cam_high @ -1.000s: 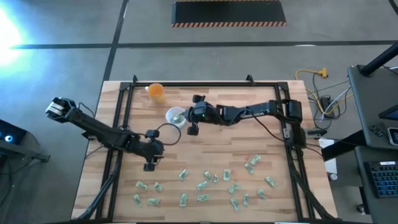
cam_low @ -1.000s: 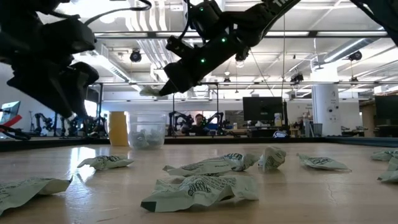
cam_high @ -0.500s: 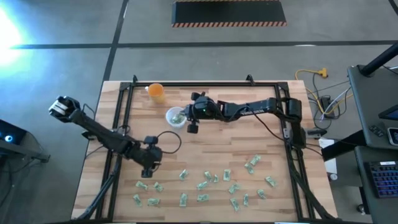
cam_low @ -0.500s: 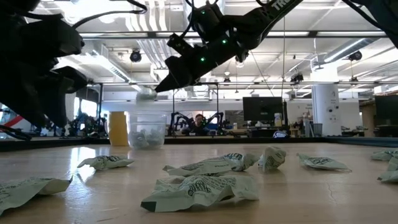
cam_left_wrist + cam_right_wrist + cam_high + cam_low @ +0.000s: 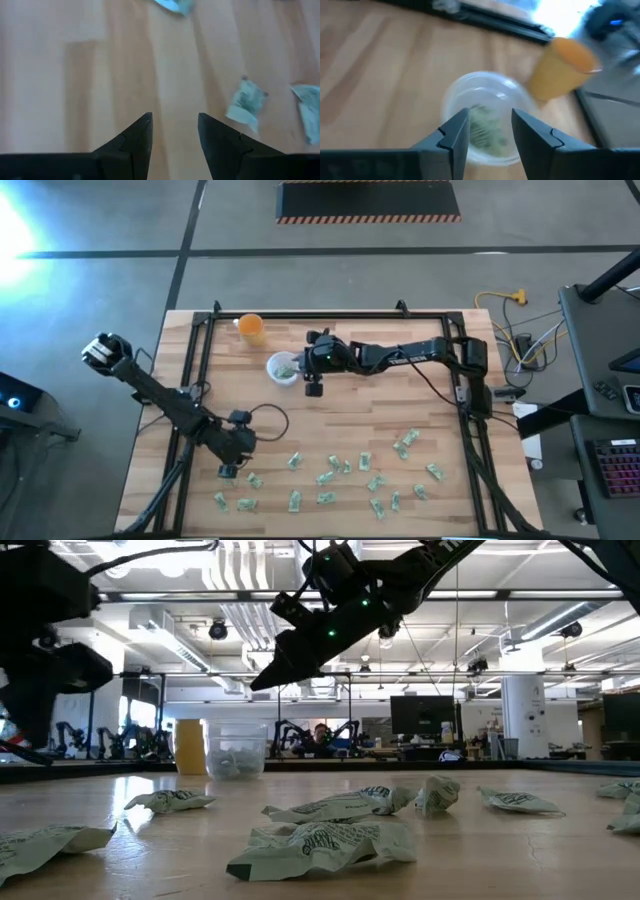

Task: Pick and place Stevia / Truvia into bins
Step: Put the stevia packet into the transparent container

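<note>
From above we see the right gripper (image 5: 297, 367) poised over the small round clear plastic cup (image 5: 282, 368) on the wooden worktop (image 5: 380, 410). Its wrist view adds what the overhead cannot: jaws spread and empty, with pale green-and-white paper sachets (image 5: 485, 131) lying inside the cup, an orange plastic cup (image 5: 562, 68) just beside it. The left gripper (image 5: 228, 471) hangs near the worktop's front-left, jaws also spread with nothing between them, a loose sachet (image 5: 244, 104) close ahead. In the low view, crumpled sachets (image 5: 320, 845) fill the foreground.
</note>
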Available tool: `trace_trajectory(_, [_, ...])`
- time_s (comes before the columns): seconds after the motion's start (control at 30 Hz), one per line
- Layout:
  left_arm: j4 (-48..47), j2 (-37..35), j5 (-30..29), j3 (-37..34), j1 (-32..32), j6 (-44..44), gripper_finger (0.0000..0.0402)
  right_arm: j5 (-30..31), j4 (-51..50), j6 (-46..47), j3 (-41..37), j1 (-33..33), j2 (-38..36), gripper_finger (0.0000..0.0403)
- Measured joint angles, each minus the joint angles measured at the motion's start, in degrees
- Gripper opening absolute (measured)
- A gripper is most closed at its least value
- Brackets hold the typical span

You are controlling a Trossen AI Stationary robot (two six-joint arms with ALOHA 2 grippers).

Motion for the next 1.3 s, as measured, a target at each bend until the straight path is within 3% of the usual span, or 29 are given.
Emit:
trace_trajectory(0.27, [13.0,6.5,1.9,0.1,-5.8,-0.1,0.0141,-7.0,-8.3,-1.0,0.0,1.3,-1.3,0.0134])
trace_trajectory(0.77, [15.8,15.7,3.2,0.8,-6.5,-4.7,0.0139,-9.4,-16.9,-3.3,-0.1,5.8,-2.4,0.0129])
trace_trajectory(0.9, [15.2,15.3,3.2,0.9,-6.4,-4.6,0.0108,-9.2,-20.9,-2.4,-0.1,7.2,-4.0,0.0123])
trace_trajectory(1.1, [12.6,13.8,4.3,0.9,-6.5,-4.0,0.0011,-8.8,-28.1,-0.3,-0.1,10.1,-7.6,0.0113])
trace_trajectory(1.3, [10.5,13.4,0.5,1.5,-6.5,-1.0,0.0003,-8.7,-38.8,6.1,-0.1,13.4,-10.9,0.0103])
